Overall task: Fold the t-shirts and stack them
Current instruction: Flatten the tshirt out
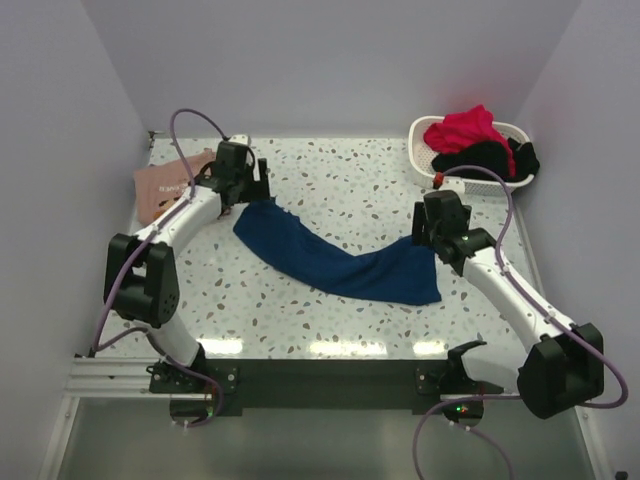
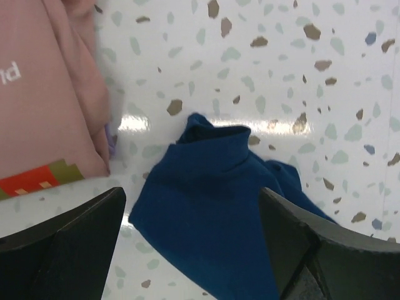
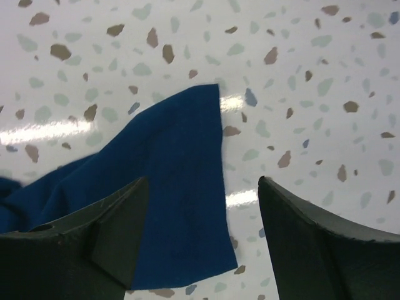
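The dark blue t-shirt (image 1: 335, 258) is laid as one long curved band, stretched from the left gripper (image 2: 192, 197) to the right gripper (image 3: 203, 184). Each end is seen just beneath wide-parted, empty jaws. The salmon-pink t-shirt (image 1: 160, 187) lies folded just left of the left gripper.

Bright, even overhead light w/ glare streaks on table (image 1: 350, 200), soft shadows, wrist views slightly blurred.

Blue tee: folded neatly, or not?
Not neatly. The blue tee lies on the table as a long, curved band, doubled over lengthwise, with its far-left end bunched. No print shows.
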